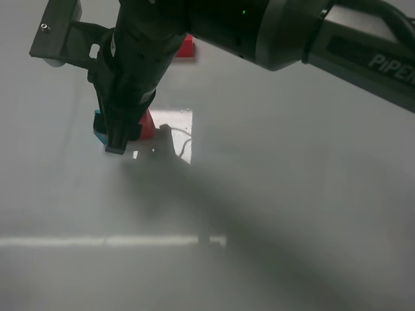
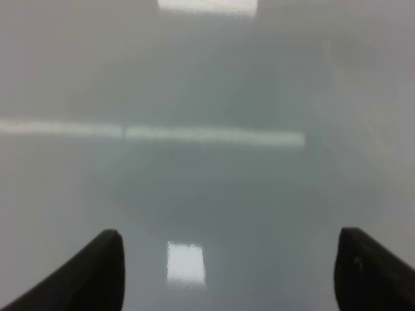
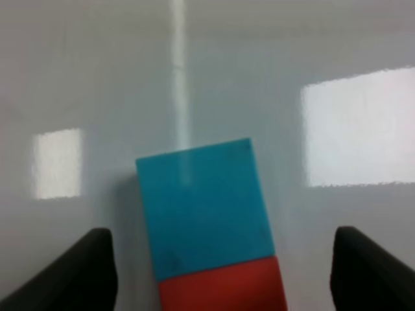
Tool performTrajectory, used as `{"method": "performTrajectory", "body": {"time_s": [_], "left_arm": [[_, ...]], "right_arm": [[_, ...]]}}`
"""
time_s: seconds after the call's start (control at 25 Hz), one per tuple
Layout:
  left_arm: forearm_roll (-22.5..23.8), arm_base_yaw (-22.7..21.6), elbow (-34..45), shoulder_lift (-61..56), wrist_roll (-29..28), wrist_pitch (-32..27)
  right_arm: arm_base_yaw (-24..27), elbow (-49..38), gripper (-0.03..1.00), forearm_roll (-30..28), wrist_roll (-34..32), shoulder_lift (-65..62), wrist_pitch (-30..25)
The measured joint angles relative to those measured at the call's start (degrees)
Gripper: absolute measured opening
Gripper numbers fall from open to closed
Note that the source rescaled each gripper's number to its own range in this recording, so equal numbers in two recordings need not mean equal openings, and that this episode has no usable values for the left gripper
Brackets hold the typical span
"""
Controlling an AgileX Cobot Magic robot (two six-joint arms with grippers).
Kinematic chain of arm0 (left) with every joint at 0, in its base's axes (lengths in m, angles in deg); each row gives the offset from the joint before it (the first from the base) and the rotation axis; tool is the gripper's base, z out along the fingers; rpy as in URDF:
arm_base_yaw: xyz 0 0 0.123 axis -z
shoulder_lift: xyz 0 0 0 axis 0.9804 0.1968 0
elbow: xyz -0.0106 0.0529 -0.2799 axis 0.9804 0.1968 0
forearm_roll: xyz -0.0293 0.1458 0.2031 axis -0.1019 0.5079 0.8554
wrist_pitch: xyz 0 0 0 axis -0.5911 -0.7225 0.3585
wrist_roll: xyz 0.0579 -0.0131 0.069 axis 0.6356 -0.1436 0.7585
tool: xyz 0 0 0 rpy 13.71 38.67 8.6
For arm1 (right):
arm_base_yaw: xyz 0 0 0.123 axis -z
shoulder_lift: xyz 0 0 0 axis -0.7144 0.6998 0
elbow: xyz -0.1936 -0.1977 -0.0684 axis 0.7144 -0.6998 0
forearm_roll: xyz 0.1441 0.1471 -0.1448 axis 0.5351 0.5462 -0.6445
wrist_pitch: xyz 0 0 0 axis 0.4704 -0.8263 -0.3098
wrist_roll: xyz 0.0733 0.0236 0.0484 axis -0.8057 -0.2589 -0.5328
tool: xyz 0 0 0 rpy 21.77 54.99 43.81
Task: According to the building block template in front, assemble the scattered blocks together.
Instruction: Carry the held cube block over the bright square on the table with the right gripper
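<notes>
right gripper [image 3: 220, 259]: jaws wide, holding nothing. It points down at the table and straddles the block pair.
fingers [image 3: 84, 275]: one on each side of the pair, both clear of it, no contact.
teal block [image 3: 204, 207]: between the jaws, flat on the table. It's the left one of the pair in the high view [image 1: 98, 126].
red block [image 3: 224, 288]: butted face to face against the teal one, no gap visible and sides roughly in line. It's the right one of the pair in the high view [image 1: 148, 126].
pair location: left of centre, mid-depth. The middle of the pair is hidden under the gripper [image 1: 122, 136] from above.
right arm [image 1: 292, 32]: comes in from the far right and crosses the middle to the left side.
template [image 1: 187, 46]: far side, beyond the pair and slightly right, well apart from it. Only a red bit shows, the rest is behind the arm.
left gripper [image 2: 230, 259]: jaws wide, nothing between them, bare table below. Not seen in the high view.
table [image 1: 292, 214]: grey, glossy, with bright light patches reflected next to the pair.
</notes>
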Motion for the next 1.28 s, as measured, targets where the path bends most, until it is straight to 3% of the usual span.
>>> {"method": "performTrajectory", "body": {"time_s": [1.2,1.28], "left_arm": [[0.00,0.00,0.00,0.00,0.00,0.00],[0.00,0.00,0.00,0.00,0.00,0.00]], "right_arm": [[1.76,0.00,1.00,-1.42,3.07,3.36,1.37],[1.80,0.00,0.94,-1.24,3.07,3.36,1.42]]}}
